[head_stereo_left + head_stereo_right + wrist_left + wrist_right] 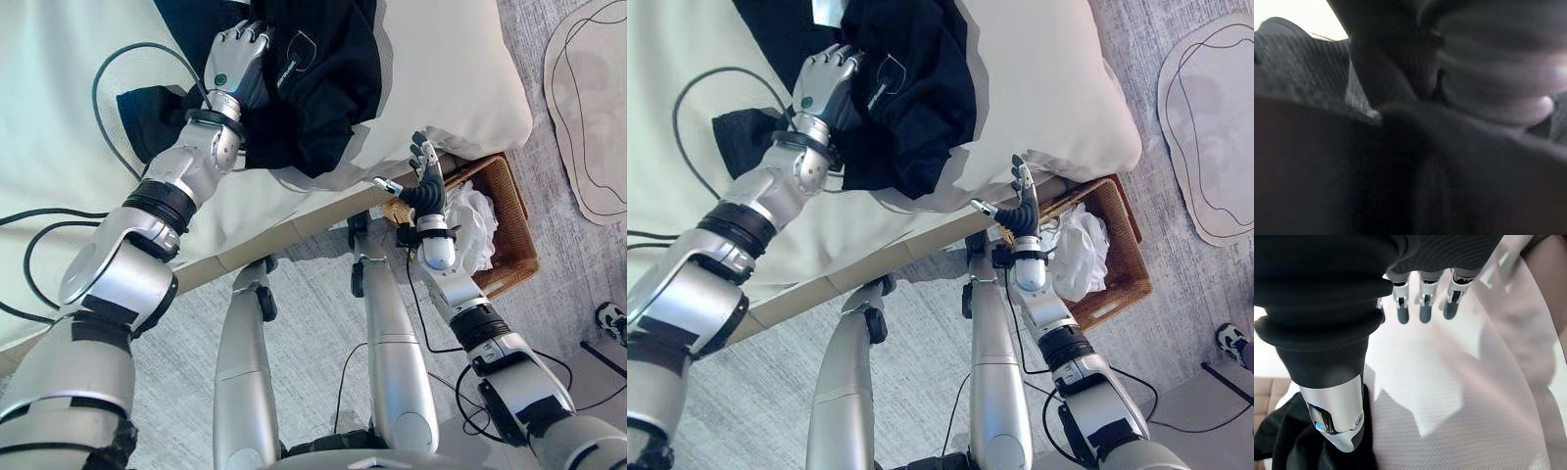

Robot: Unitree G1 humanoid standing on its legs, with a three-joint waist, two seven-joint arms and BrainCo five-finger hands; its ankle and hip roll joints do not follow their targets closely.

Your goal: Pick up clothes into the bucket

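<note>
The black garment (313,78) is on the bed (59,117) under the left hand (238,59); the right hand (427,181) is being held spread (idle). Trailing cloth risks missing the wicker basket (514,230).

The black garment (313,88) is soft, matt cloth lying on a cream bedcover (1459,396) of fine, pebbled weave. The brown basket (509,211) is woven wicker holding crumpled white cloth (475,220). The floor carpet (313,323) looks grey and nubby.

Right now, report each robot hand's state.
Left robot hand: on the black garment, fingertips hidden, cannot tell whether it is gripping.
Right robot hand: open, holding nothing.
</note>
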